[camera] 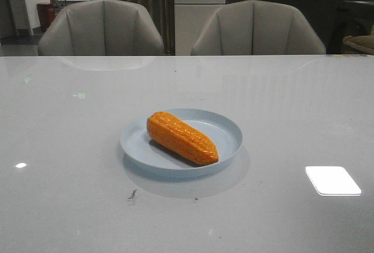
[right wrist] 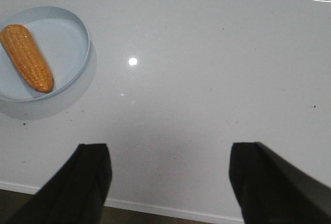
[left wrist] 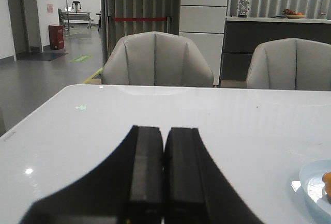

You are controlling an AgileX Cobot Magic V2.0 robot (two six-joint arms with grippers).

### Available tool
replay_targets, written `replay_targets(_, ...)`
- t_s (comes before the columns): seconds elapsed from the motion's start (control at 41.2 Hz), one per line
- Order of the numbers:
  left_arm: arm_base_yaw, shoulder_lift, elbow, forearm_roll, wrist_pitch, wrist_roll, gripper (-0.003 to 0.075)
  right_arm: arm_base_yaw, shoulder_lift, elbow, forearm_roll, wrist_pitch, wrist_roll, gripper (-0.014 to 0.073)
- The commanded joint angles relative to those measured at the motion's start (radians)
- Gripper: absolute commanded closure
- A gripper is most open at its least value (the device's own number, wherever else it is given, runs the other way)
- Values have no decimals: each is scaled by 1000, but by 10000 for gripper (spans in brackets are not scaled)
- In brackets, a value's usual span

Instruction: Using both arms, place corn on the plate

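An orange-yellow corn (camera: 182, 137) lies diagonally on the pale blue plate (camera: 228, 125) near the middle of the white table. The right wrist view also shows the corn (right wrist: 26, 56) resting inside the plate (right wrist: 70, 38). My right gripper (right wrist: 170, 151) is open and empty, held above bare table near an edge, well apart from the plate. My left gripper (left wrist: 164, 131) is shut with nothing between its fingers, well above the table, and a sliver of the plate (left wrist: 313, 182) shows off to its side. Neither gripper appears in the front view.
Two beige chairs (camera: 105, 28) (camera: 257, 30) stand behind the table's far edge. A bright light reflection (camera: 333, 180) lies on the glossy tabletop. The table's near edge (right wrist: 170, 211) runs just under the right gripper.
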Motion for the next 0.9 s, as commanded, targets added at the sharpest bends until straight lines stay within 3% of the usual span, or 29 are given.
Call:
replay_targets(0.0, -1, -15, 38, -1, -85, -11, 627, -7, 1, -27, 3, -69, -7, 11)
replay_targets(0.267, -1, -15, 38, -1, -85, -11, 627, -7, -122, 29, 3, -152, -7, 53)
replay_targets(0.656, -1, -15, 38, -1, -85, -11, 627, -4, -495, 364, 3, -579, -7, 417)
replay_targets(0.874, -1, -15, 38, -1, -85, -11, 627, -4, -640, 575, 5, -645, -7, 543)
